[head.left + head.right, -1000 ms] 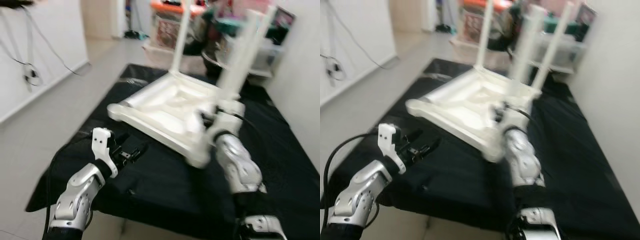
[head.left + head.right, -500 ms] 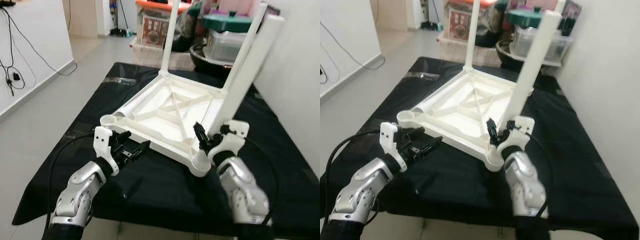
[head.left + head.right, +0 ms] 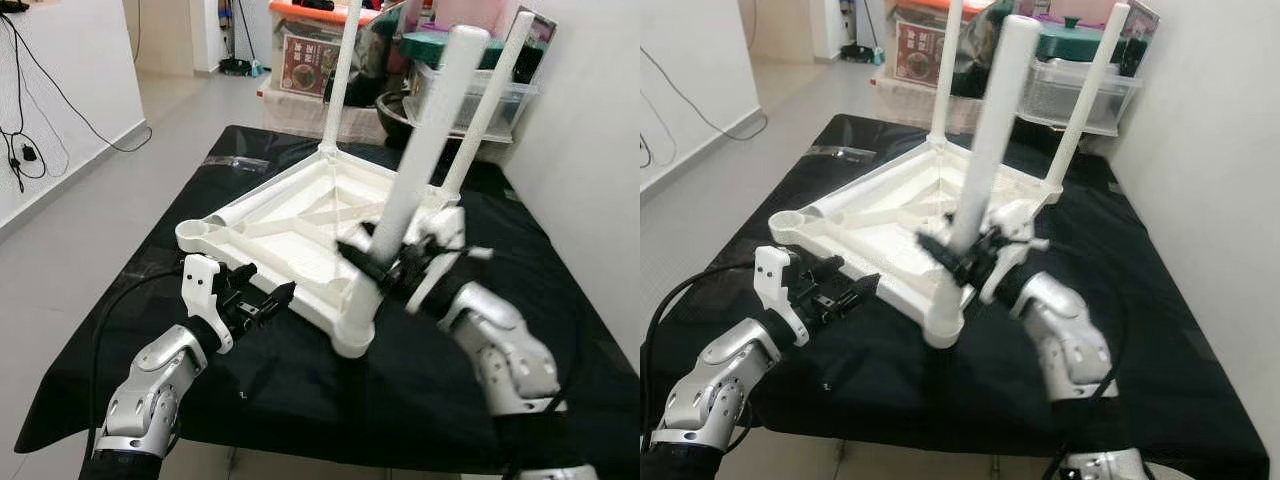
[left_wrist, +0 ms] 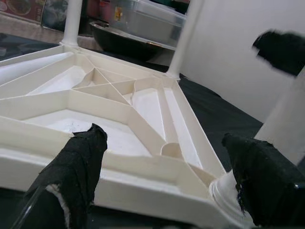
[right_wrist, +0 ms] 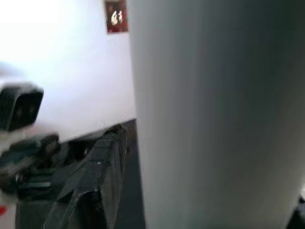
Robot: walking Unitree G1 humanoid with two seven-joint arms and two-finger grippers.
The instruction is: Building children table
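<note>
Left gripper [image 3: 262, 305], fingers spread, hovers near the black-draped table's [image 3: 330, 400] front edge, just short of the upturned white children's table [image 3: 300, 225]. Right gripper [image 3: 385, 268] pinches the nearest table leg [image 3: 415, 160]. Storage bins [image 3: 470, 85] stand beyond.

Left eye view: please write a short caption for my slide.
Right gripper holds a white leg upright in the upturned table top while the left gripper waits beside it.

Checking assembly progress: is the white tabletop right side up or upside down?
Upside down: the tabletop shows its ribbed underside, legs pointing upward.
</note>
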